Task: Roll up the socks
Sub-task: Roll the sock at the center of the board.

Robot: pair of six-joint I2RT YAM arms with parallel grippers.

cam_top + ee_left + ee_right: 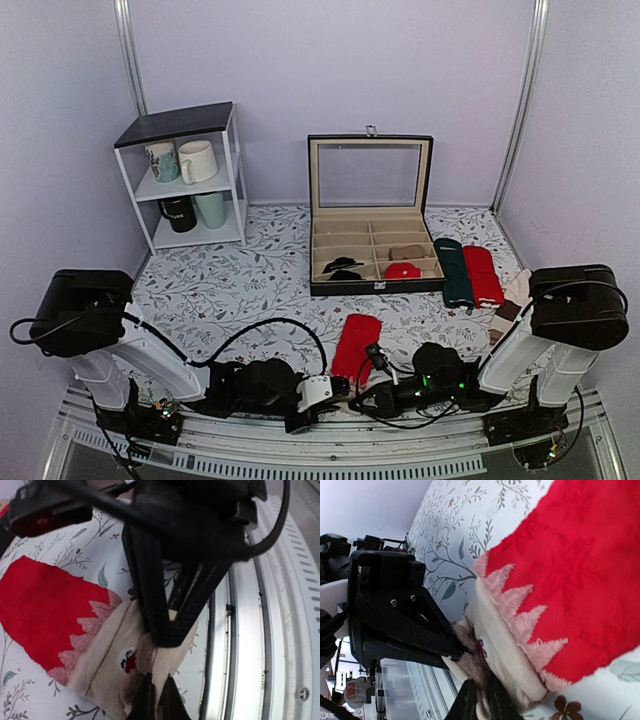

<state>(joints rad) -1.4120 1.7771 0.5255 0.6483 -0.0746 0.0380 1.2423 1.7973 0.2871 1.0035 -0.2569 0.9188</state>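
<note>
The socks (357, 345) lie flat near the table's front middle, red body pointing away and beige end (100, 655) toward the front rail. A small dark and red face mark shows on the beige part. My left gripper (156, 697) is shut on the beige end's edge, with cloth pinched between its fingers. My right gripper (482, 700) comes in from the other side and has its slightly open jaws at the beige cloth (505, 630). In the top view, the left gripper (335, 388) and right gripper (358, 400) meet tip to tip at that end.
An open compartment box (370, 215) stands behind the socks. A dark green sock (456, 272) and a plain red sock (483, 275) lie to its right. A white shelf with mugs (190, 180) stands at the back left. The metal front rail (250, 645) runs right beside the grippers.
</note>
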